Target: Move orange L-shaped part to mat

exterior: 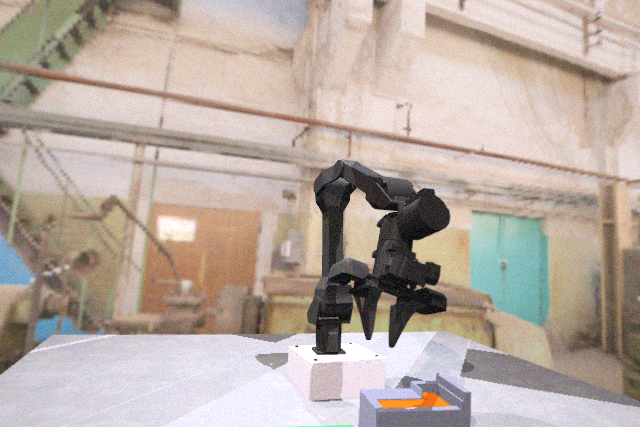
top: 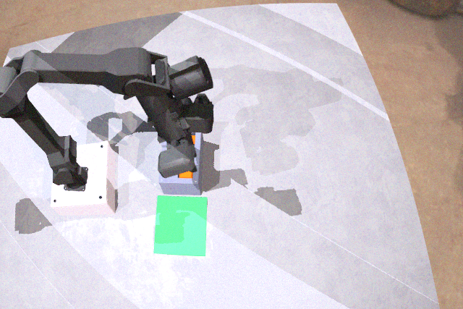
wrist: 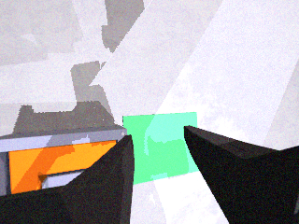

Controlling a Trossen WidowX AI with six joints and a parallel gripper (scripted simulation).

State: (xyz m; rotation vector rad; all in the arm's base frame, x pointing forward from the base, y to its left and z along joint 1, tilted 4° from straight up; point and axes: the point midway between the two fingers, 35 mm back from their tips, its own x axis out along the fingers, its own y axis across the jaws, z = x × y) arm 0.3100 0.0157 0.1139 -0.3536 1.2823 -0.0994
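- Top view: hand (top: pixel 179 155) hanging over the grey tray (top: pixel 179 187) at centre frame, arm covering most of the pocket.
- Orange part (exterior: pixel 413 401) lying flush in the pocket, low and right of centre in the exterior view; nothing raised yet.
- Hand partly closed, fingers (exterior: pixel 369 316) apart with nothing between them, tips well above the tray.
- Wrist view: orange part (wrist: pixel 56 161) at lower left, green mat (wrist: pixel 161 145) between the fingers at centre, so likely not yet lined up over the L-shaped end.
- Step in hand, by judgement: descent for the press. Best done by shifting one fingertip over the L-shaped end, coming straight down, pressing slowly and only far enough to tip the far end up.
- Risk: a tip landing on the tray wall or mid-part, giving no tilt.
- Green mat (top: pixel 180 225) just below the tray on the counter (top: pixel 299 148).
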